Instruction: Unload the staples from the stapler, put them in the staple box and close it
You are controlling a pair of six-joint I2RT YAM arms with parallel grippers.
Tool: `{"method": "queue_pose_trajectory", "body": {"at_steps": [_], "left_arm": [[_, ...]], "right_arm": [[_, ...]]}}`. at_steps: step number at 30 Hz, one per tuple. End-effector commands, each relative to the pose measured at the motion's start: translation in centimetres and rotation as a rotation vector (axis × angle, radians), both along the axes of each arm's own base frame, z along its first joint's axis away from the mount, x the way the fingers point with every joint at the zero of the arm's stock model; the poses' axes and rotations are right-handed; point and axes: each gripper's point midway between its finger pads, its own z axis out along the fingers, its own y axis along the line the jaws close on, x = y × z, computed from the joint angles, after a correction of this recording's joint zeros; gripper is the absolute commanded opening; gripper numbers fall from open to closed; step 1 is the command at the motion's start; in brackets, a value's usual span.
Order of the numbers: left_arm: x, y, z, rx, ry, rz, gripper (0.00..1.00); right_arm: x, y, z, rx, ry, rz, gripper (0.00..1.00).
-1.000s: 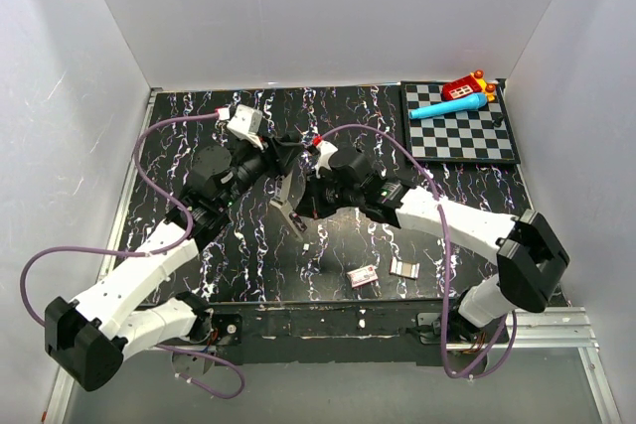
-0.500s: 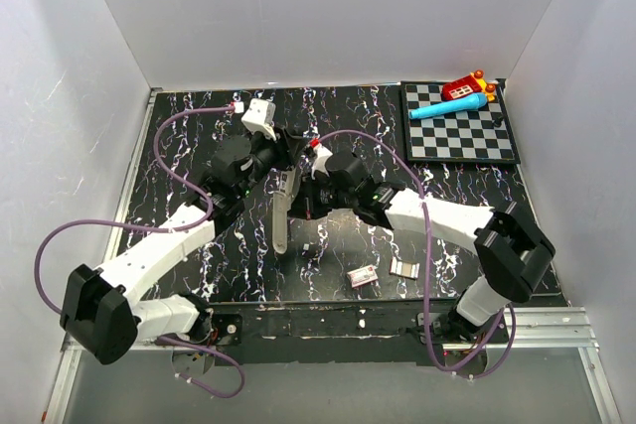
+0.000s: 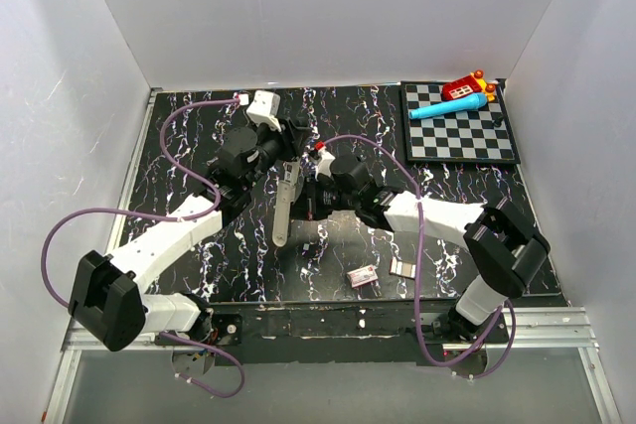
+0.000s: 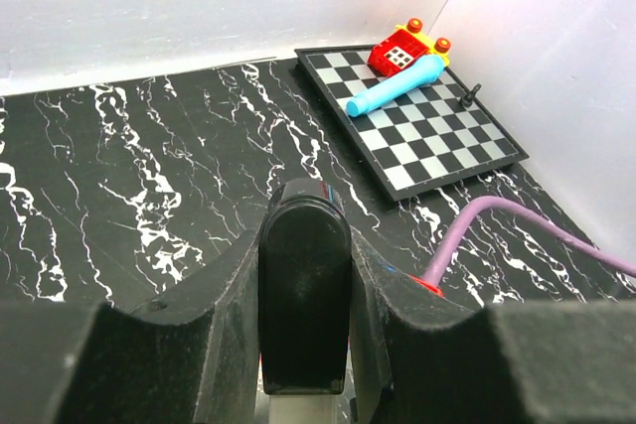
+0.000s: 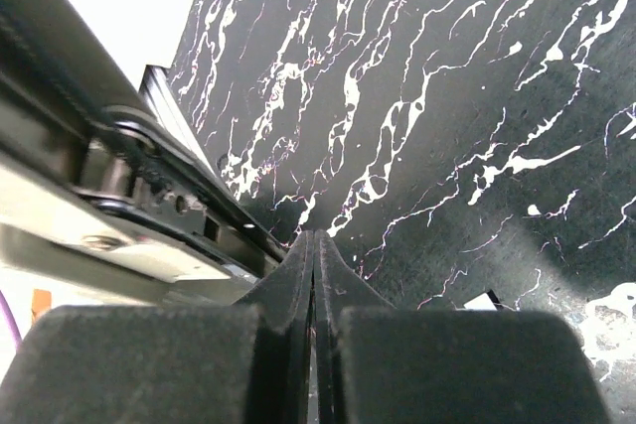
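Observation:
The stapler (image 3: 283, 213) is a slim grey-silver bar hanging above the black marbled table, its length running toward the near edge. My left gripper (image 3: 290, 168) is shut on its dark end (image 4: 304, 295), which fills the gap between the fingers in the left wrist view. My right gripper (image 3: 306, 208) is shut with nothing between its pads, and its fingertips (image 5: 314, 237) rest right beside the stapler's metal hinge side (image 5: 119, 196). I cannot make out any staples in the stapler.
A small red-and-white flat box (image 3: 362, 276) and a pale ridged strip (image 3: 402, 267) lie near the front edge. A chessboard (image 3: 467, 141) at the back right carries a blue tube (image 3: 447, 106), a red toy (image 3: 467, 86) and a dark pawn. White walls enclose the table.
My left gripper has moved toward the back of the table with the stapler, which has swung from slanted to nearly straight. The right gripper has followed to the left, staying shut.

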Motion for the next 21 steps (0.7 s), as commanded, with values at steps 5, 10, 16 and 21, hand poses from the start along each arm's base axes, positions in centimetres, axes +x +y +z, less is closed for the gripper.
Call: {"method": "queue_pose_trajectory", "body": {"at_steps": [5, 10, 16, 21], "left_arm": [[-1.6, 0.8, 8.1, -0.097, -0.14, -0.013, 0.0], [-3.2, 1.6, 9.7, -0.09, -0.16, -0.034, 0.0], [-5.3, 2.7, 12.1, -0.093, -0.199, -0.049, 0.0], [-6.8, 3.8, 13.6, -0.099, -0.233, -0.047, 0.0]], "right_arm": [[0.2, -0.4, 3.0, 0.09, -0.048, 0.008, 0.01], [0.7, -1.8, 3.0, 0.037, -0.091, -0.025, 0.01], [1.2, -4.2, 4.0, 0.002, -0.139, -0.082, 0.01], [1.2, -6.3, 4.4, -0.06, -0.191, -0.121, 0.01]]}}
